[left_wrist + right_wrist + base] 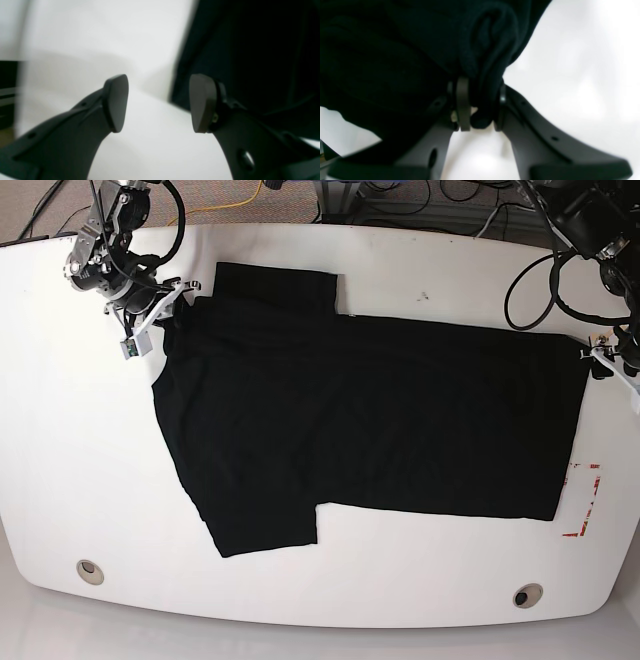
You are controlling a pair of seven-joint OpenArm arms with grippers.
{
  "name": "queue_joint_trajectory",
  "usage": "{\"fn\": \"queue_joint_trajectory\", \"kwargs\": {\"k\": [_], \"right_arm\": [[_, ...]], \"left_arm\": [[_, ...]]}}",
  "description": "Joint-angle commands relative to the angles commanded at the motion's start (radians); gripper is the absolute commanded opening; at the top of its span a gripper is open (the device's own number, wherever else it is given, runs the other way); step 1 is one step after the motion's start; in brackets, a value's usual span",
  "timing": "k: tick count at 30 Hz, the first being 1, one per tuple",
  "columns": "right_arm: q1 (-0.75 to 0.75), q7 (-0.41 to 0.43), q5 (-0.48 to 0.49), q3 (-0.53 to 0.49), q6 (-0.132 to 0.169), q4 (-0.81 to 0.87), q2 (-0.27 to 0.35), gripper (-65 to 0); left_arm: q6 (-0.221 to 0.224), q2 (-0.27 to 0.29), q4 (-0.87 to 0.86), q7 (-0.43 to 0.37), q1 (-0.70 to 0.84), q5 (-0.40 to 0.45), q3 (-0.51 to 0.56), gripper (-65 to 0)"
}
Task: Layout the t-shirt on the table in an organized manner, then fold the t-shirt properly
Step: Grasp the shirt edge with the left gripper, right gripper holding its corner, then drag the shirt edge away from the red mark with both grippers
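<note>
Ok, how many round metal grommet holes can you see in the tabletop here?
2. One grommet hole sits near the table's front edge on the base view's left, the other grommet hole near the front right. The t-shirt could hide more.

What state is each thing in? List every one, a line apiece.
t-shirt: spread mostly flat on the table, one edge bunched where it is gripped.
table: bearing the t-shirt.
left pincer: open, empty, beside the t-shirt's edge.
right pincer: shut on a fold of the t-shirt.
red tape: stuck flat to the table, uncovered, just beside the t-shirt.
</note>
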Motion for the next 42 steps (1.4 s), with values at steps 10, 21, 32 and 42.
{"fn": "queue_joint_trajectory", "kwargs": {"k": [10, 21, 32, 42], "right_arm": [[0.0, 0.0, 0.0, 0.003, 0.0, 0.0, 0.002, -53.4], [0.009, 0.0, -0.002, 0.008, 0.0, 0.0, 0.002, -58.8], [0.014, 0.0, -0.002, 0.071, 0.0, -0.002, 0.055, -65.0], [0.014, 0.0, -0.002, 0.138, 0.0, -0.089, 0.153, -65.0]], "left_arm": [[0.0, -0.021, -0.178, -0.1, -0.006, -0.003, 0.094, -28.6], [0.0, -0.023, -0.212, -0.1, -0.012, 0.0, 0.1, -42.1], [0.002, -0.011, -0.126, -0.044, 0.008, 0.0, 0.092, -61.9], [0.002, 0.106, 0.172, 0.143, 0.077, 0.0, 0.034, -61.9]]}}
